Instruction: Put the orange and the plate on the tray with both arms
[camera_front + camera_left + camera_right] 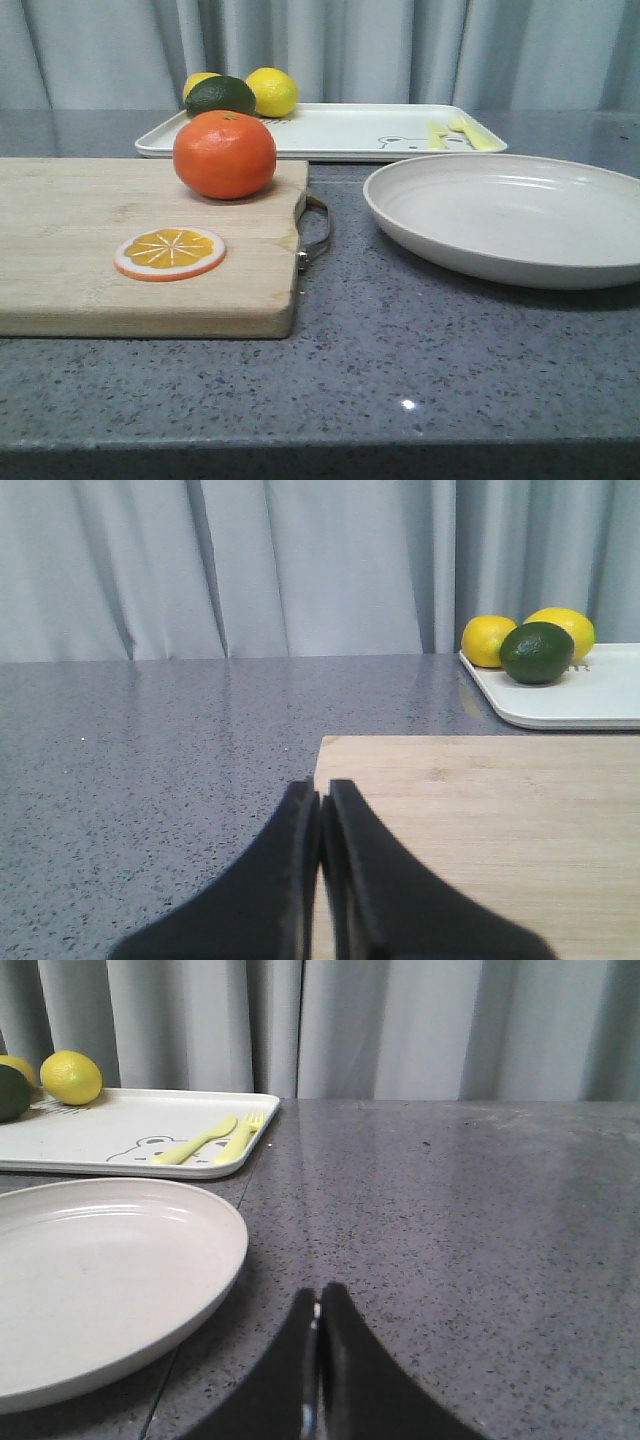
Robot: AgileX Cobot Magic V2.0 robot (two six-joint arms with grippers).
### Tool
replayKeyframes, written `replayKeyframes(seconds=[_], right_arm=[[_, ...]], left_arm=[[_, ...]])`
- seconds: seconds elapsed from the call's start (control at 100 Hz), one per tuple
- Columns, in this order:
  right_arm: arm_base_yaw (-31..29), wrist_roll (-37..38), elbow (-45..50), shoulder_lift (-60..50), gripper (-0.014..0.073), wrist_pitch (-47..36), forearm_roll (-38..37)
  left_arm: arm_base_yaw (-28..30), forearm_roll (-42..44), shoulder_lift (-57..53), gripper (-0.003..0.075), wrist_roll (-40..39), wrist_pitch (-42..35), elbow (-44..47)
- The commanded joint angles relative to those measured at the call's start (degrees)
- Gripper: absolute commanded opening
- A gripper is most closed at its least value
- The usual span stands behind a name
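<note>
The orange (224, 153) rests on the far right part of a wooden cutting board (90, 270). To its right on the counter lies the wide off-white plate (510, 215), also seen as the plate (90, 1280) in the right wrist view. Behind both stands the white tray (340, 130) with a bear drawing, tray (110, 1130), tray (590, 695). Neither gripper appears in the front view. My left gripper (322, 790) is shut and empty over the board's left edge. Beside the plate's rim, my right gripper (319, 1295) is shut and empty above bare counter.
An orange slice disc (170, 253) lies on the board. On the tray's left end sit two lemons (272, 91) and a dark green fruit (220, 95); a yellow fork and spoon (447, 133) lie at its right end. A curtain hangs behind the counter.
</note>
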Motion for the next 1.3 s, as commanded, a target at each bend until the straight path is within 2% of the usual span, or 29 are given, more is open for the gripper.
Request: replayKeyframes(seconds=[0.0, 0.33, 1.01, 1.16, 1.29], right_arm=[[-0.3, 0.0, -3.3, -0.4, -0.0066, -2.9, -0.5], [-0.3, 0.0, -8.8, 6.0, -0.0064, 1.5, -0.5], [-0.3, 0.0, -22.1, 21.9, -0.0064, 2.1, -0.5], [-0.3, 0.0, -25.1, 25.6, -0.0065, 2.6, -0.5], [-0.3, 0.0, -25.2, 25.9, -0.0067, 0.7, -0.5]], left_arm=[[0.2, 0.0, -1.2, -0.002, 0.0, -4.5, -2.6], [0.2, 0.1, 5.5, -0.002, 0.0, -4.9, -7.8], [0.2, -1.4, 25.2, -0.002, 0.0, -5.6, -23.9], [0.2, -1.4, 27.6, -0.002, 0.0, -9.0, -24.8], [0.2, -1.4, 28.1, -0.002, 0.0, -8.9, -24.7]])
